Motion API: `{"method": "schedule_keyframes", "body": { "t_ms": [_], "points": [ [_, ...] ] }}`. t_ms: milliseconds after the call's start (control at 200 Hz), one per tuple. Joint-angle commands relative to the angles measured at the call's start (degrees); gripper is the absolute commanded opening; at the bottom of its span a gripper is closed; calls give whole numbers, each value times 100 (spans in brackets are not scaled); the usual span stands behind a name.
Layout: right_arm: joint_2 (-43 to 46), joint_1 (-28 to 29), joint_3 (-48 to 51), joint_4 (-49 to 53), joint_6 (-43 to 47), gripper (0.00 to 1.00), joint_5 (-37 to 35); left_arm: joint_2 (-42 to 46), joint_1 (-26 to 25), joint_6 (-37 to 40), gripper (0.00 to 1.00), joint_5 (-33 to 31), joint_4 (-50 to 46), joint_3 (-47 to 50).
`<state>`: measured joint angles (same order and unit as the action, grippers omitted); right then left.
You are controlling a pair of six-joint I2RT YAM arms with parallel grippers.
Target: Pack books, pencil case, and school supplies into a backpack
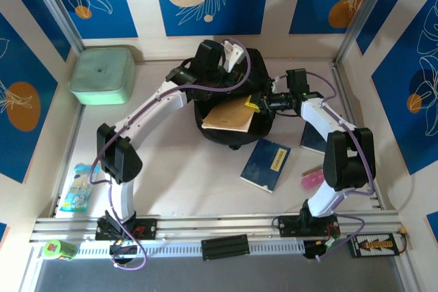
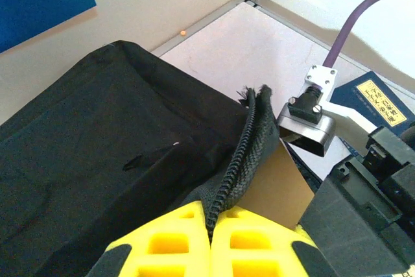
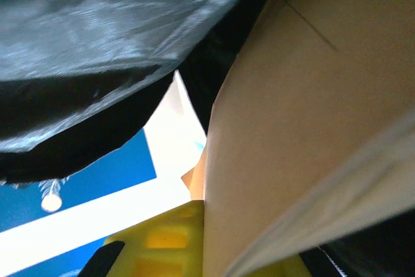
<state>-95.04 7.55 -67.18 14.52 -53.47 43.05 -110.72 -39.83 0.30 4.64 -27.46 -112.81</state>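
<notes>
Right wrist: backpack blurred, cropped

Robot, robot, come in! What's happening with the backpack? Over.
Left gripper shut on zipper edge of backpack. Right gripper shut on tan notebook at the opening. Blue book lies on table. Nothing in the way.

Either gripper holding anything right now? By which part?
Both. The left gripper pinches the backpack by its zippered opening edge. The right gripper is shut on the tan flat item, at its edge on the right arm's side.
</notes>
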Motion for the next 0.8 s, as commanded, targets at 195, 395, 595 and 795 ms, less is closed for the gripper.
{"method": "schedule_keyframes", "body": {
  "t_ms": [195, 395, 595, 795],
  "points": [
    [-8, 33, 212, -425, 11, 0, 1402, 323, -25, -53, 0, -25, 303, -229],
    [-91, 111, -37, -1258, -473, 0, 1716, 315, -22, -44, 0, -183, 151, -217],
    [-519, 154, -131, -835, -158, 0, 1756, 419, -11, -37, 0, -306, 127, -206],
    [-955, -171, -313, 1282, 1423, 11, 308, 542, -15, -143, 0, -213, 232, 115]
  ]
}}
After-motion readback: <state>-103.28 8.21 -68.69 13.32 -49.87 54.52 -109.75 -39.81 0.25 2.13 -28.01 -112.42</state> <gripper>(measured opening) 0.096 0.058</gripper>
